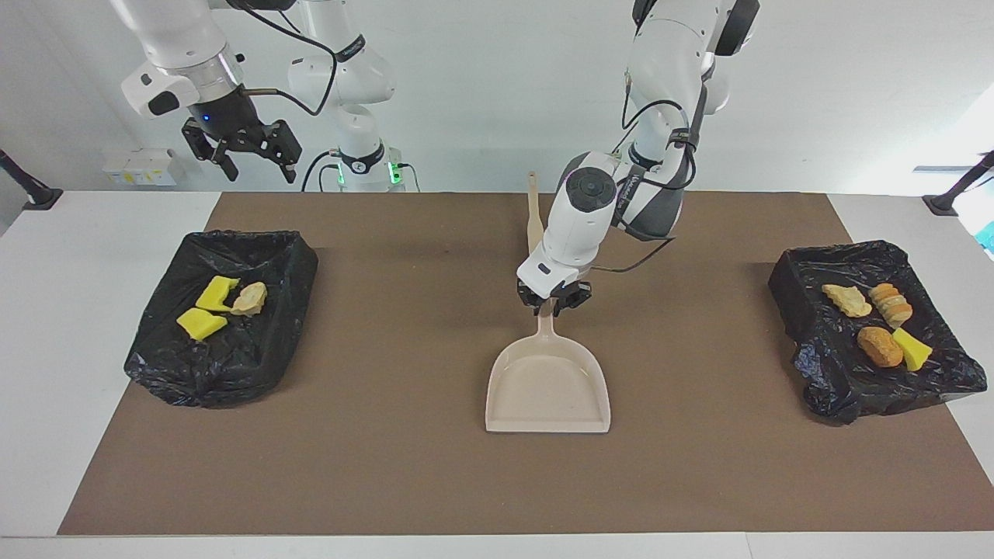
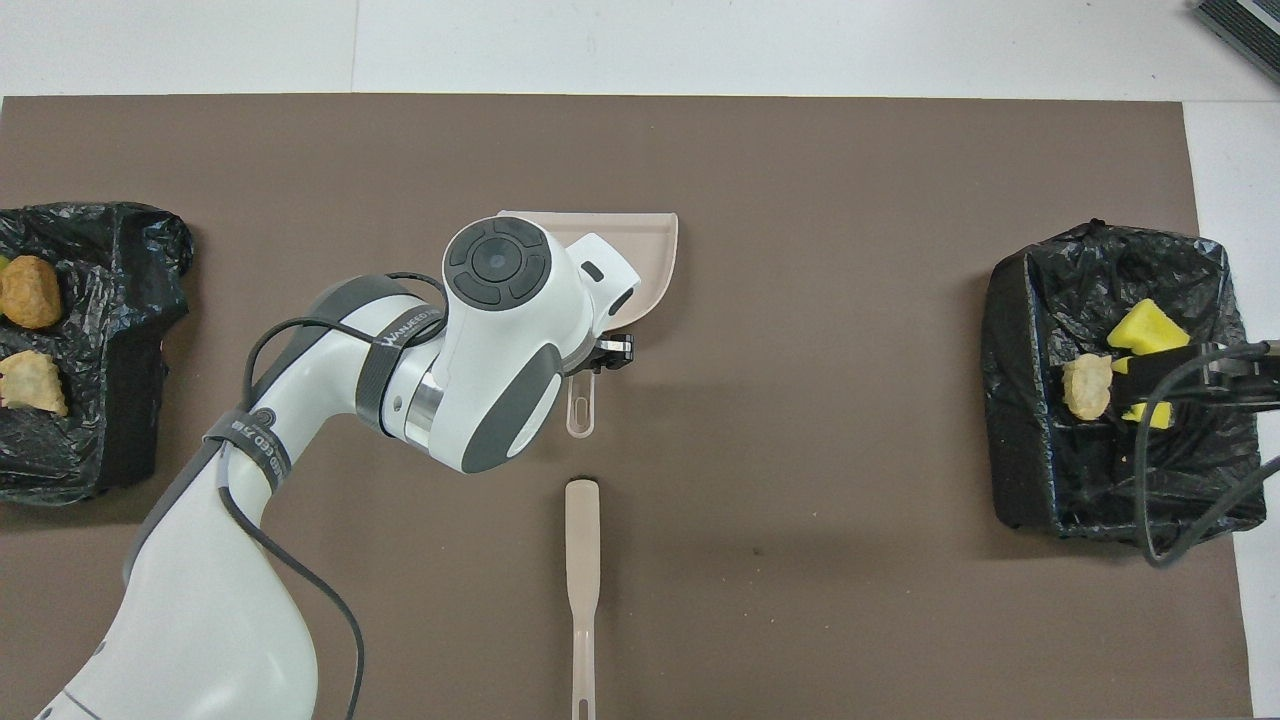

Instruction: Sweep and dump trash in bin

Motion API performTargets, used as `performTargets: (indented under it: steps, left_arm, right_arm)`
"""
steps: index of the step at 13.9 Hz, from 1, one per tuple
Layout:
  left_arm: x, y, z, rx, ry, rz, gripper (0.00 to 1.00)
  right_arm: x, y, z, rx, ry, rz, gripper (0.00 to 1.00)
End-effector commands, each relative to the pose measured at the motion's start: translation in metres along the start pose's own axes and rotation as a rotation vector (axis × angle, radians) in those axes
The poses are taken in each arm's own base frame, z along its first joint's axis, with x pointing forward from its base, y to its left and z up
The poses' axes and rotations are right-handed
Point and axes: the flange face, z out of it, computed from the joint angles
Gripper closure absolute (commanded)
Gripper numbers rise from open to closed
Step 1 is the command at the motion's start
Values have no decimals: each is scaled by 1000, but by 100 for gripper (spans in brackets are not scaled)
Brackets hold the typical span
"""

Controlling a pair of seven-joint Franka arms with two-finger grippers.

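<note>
Over the dustpan (image 1: 548, 388) handle, left gripper (image 1: 553, 299) bent down, right gripper (image 1: 242, 147) raised.

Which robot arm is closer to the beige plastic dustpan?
Left. The left end effector is at the beige plastic dustpan handle; the right end effector waits raised near its own base.

A beige dustpan (image 1: 548, 388) and beige brush (image 2: 581, 580) lie on a brown mat (image 1: 388, 466) over the white worktop (image 1: 78, 388), while glossy black bin liners (image 1: 225, 365) hold yellow, beige and orange-brown scraps (image 1: 879, 345).
</note>
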Motion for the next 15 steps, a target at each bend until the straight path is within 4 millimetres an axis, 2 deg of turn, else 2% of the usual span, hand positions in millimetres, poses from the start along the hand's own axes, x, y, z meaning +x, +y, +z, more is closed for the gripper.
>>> performTargets:
  steps: [1,3,5,6,8,11,15]
  left_arm:
    - [0,-1,-8,-2,19,14,51]
    - [2,-4,-15,-5,31,13,43]
    - [12,-25,-31,-10,49,-11,28]
    - [16,-36,-39,-11,57,14,2]
    - [25,-68,-63,-13,85,73,0]
    - [35,-127,-108,-8,133,82,0]
    - [16,-183,-175,16,126,79,0]
  right_arm:
    - [-4,2,-2,-3,12,10,0]
    - [-4,0,-13,-9,37,5,0]
    - [-4,0,-14,-16,39,4,0]
    - [-4,0,-14,-16,41,4,0]
    - [-4,2,-14,-10,37,11,0]
    - [-4,3,-14,-11,39,11,0]
    - [-4,4,-14,-11,37,16,0]
